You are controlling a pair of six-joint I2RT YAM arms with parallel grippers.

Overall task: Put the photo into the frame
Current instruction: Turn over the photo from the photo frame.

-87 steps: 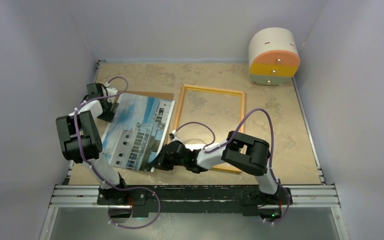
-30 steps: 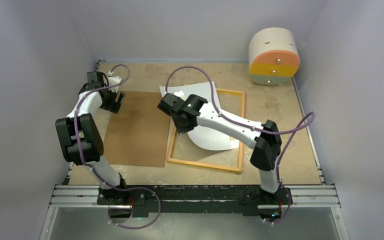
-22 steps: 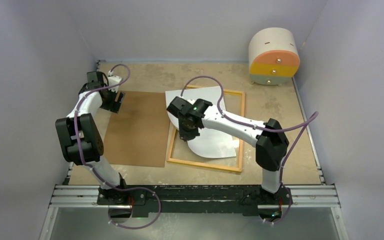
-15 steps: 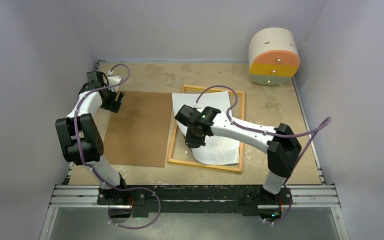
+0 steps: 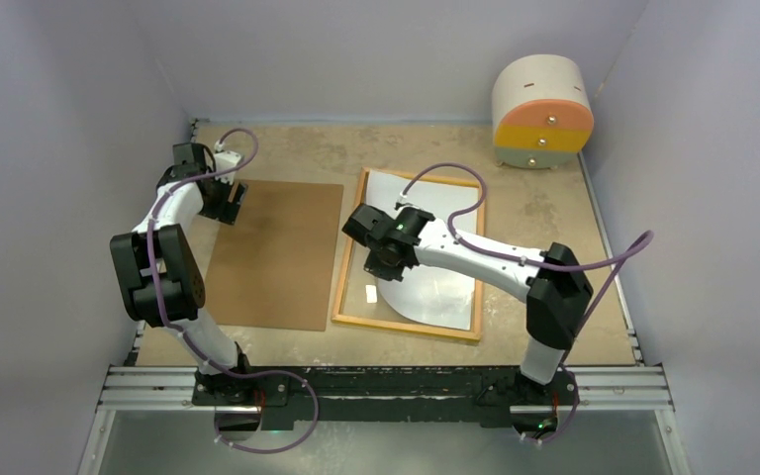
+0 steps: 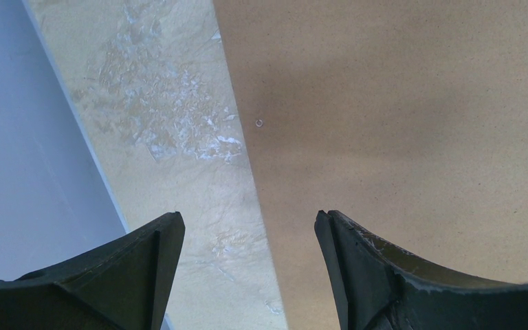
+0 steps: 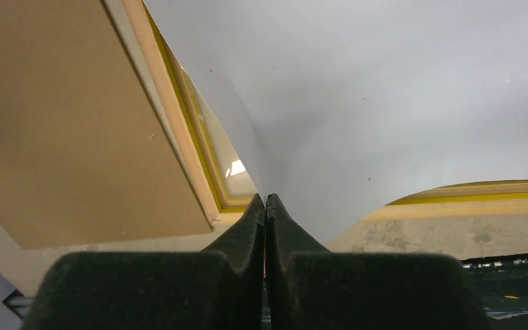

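- We see the right jaws pinched on the photo point(image 5: 433, 289) (white back up), draped over the frame point(image 5: 406, 328).
- Left jaws hang open over the brown board point(image 5: 272, 252), at its edge.

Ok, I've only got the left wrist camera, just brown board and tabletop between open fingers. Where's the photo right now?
Observer: The photo is over the frame, blank white side up.
Operator: Is anything holding it?
Observer: Yes, the right gripper is shut on its edge, just inside the frame's left rail.
Operator: So is it lying flat?
Observer: No. It curves up to the gripper at that edge, so it isn't seated flat yet.
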